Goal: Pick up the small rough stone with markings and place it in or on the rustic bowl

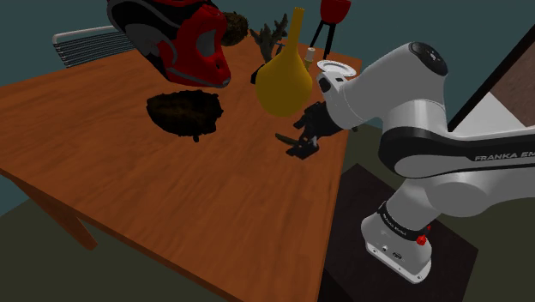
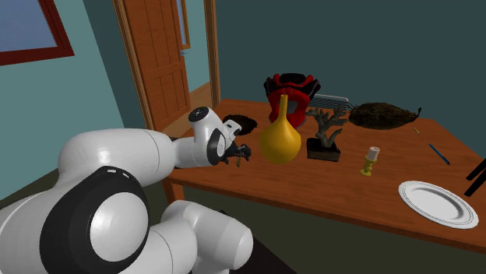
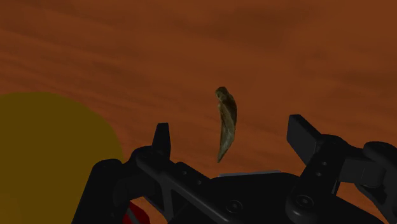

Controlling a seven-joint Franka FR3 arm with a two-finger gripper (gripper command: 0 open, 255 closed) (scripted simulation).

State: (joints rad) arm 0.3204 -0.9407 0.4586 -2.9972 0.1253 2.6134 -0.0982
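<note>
The stone [image 3: 226,121] is a small, slim, curved brown piece lying on the wooden table [image 1: 171,197]. My gripper [image 3: 232,133] hangs just over it, open, one finger on each side and neither touching it. In the shoulder view the gripper [image 1: 302,146] is low over the table's right part, with the stone [image 1: 285,136] a dark sliver beside its fingers. The rustic bowl [image 1: 184,112], dark brown and rough, sits on the table to the shoulder view's left of the gripper. It also appears behind my wrist as the bowl [image 2: 242,122] near the gripper [image 2: 241,152].
A yellow long-necked vase [image 1: 285,81] stands close behind the gripper. A red and black helmet [image 1: 184,39] sits behind the bowl. Farther along the table are a branching ornament [image 2: 325,132], a dark leaf-shaped object [image 2: 382,115], a small candle [image 2: 372,159], a blue pen [image 2: 438,153] and a white plate [image 2: 436,204].
</note>
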